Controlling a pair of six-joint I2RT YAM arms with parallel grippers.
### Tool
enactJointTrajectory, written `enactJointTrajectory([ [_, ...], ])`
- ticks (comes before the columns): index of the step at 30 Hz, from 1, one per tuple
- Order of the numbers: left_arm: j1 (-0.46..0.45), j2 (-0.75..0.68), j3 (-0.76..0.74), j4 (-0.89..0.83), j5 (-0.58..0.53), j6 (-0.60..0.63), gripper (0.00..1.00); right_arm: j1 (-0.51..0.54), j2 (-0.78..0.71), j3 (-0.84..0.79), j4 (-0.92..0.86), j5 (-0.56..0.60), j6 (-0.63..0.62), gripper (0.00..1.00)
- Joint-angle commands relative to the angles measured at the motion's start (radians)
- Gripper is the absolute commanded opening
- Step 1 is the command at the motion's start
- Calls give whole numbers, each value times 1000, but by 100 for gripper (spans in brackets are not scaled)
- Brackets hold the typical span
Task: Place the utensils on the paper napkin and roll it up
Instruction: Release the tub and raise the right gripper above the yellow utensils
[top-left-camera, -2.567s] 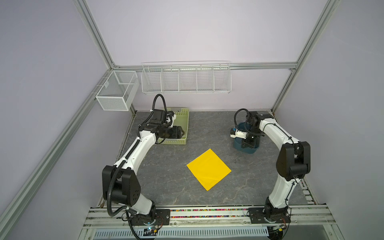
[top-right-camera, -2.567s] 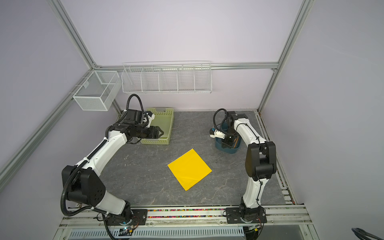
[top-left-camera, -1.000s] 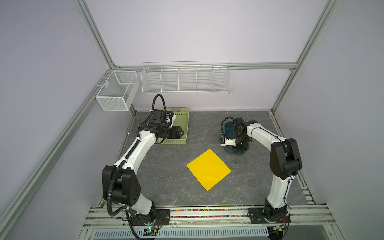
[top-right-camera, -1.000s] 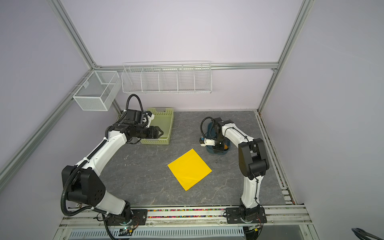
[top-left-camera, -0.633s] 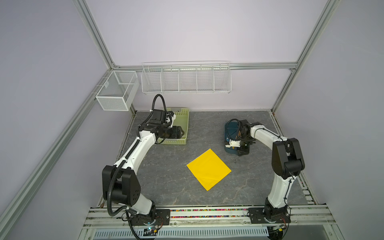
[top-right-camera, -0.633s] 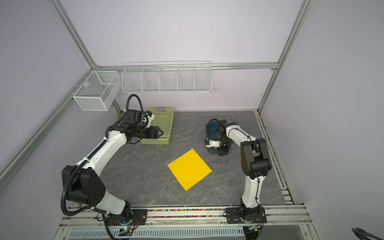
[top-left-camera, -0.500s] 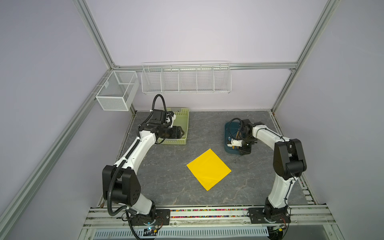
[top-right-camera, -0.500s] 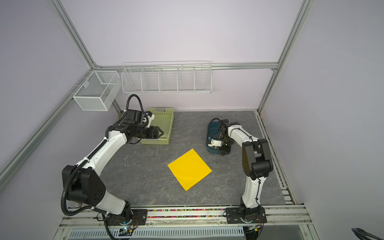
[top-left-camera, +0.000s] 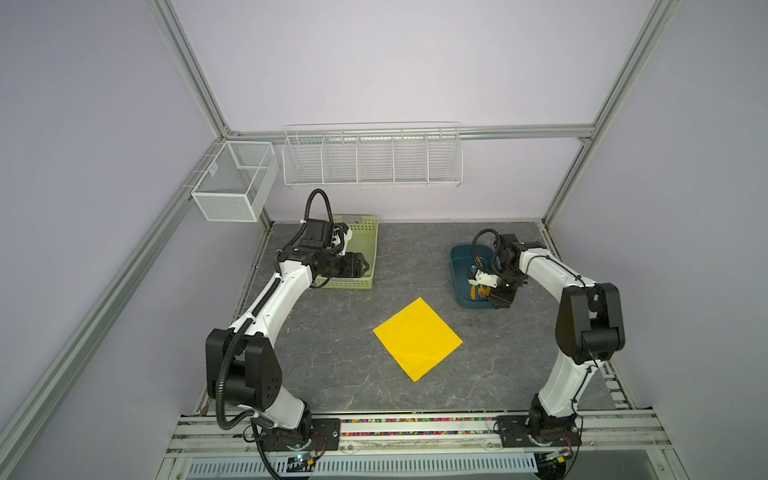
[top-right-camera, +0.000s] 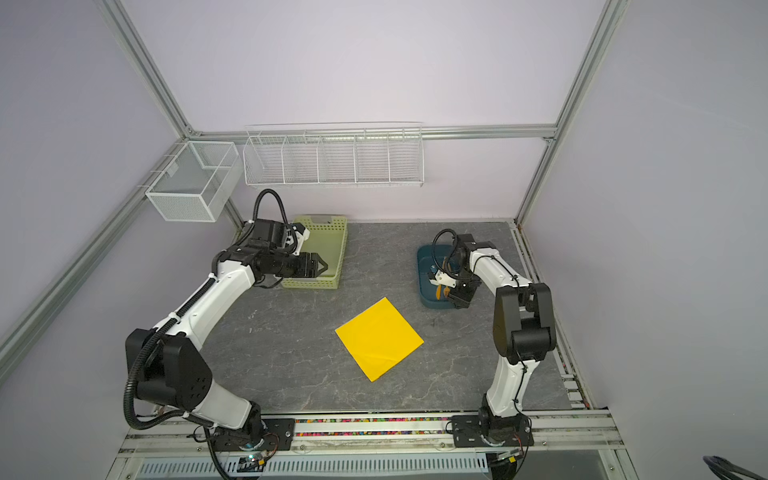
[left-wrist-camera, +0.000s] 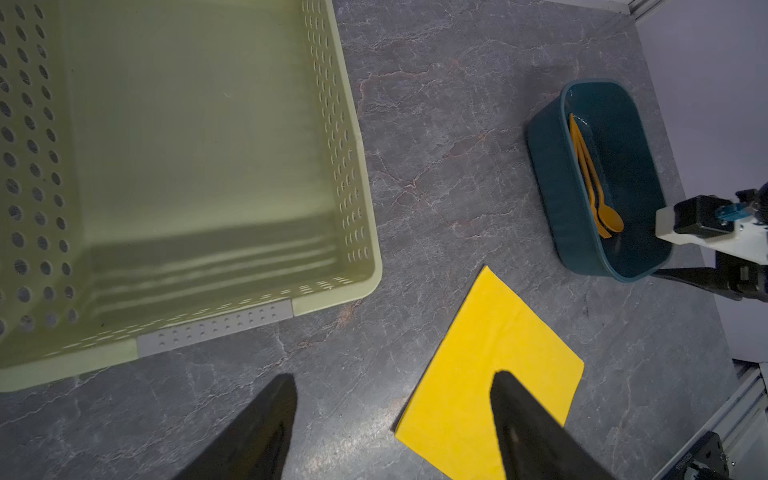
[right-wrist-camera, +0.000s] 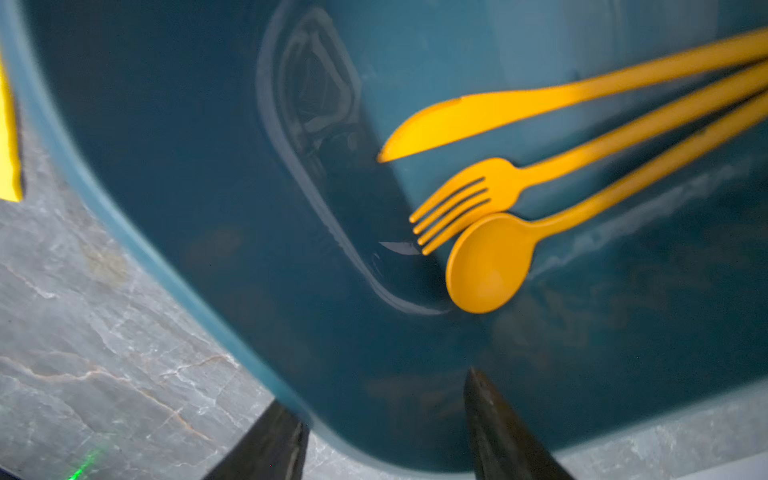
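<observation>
The utensils (knife, fork, spoon) are lying in the blue tub near the right edge of the table, the napkin is lying flat mid-table, and the right gripper over the tub and the left gripper over the basket are holding jaws wide, empty.

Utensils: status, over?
Left tool open, empty, by green basket. Right tool open at blue bin rim. Utensils all in bin; napkin bare. Nothing between them.
</observation>
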Motion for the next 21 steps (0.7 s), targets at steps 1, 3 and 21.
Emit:
enactJointTrajectory([
  [1,6,19,-4,4,15,-3,75,-14,-40,19,-48,13,49,62],
  [3,6,19,-4,4,15,-3,75,-14,-50,27,-68,4,65,62],
  [21,13,-1,-34,37,-46,3,75,-20,-166,46,82,-114,723,55],
])
